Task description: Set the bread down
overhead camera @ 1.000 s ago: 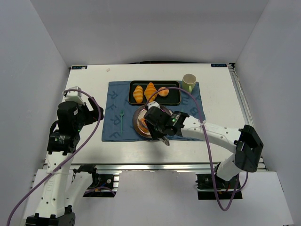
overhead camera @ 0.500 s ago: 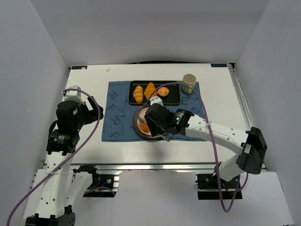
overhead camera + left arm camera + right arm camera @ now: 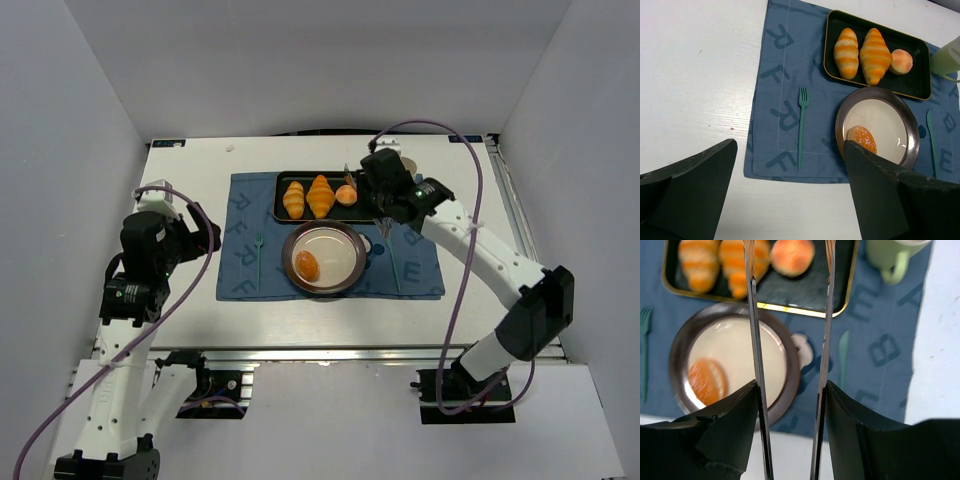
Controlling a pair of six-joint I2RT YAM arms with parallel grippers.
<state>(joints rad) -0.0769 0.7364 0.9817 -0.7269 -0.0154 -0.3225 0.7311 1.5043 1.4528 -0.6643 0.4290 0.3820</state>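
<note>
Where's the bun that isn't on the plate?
In the top view, the bun sits at the right end of the black tray, just right of a croissant and behind the plate.

The left arm sits folded close to its base, and the left hand [image 3: 790, 150] points forward and down, its dark fingers [image 3: 695, 190] spread wide with nothing between them. The right arm stretches far forward, elbow out to its right. The right hand [image 3: 788, 300] aims downward, its thin metal fingers [image 3: 754, 315] parted and empty.
</note>
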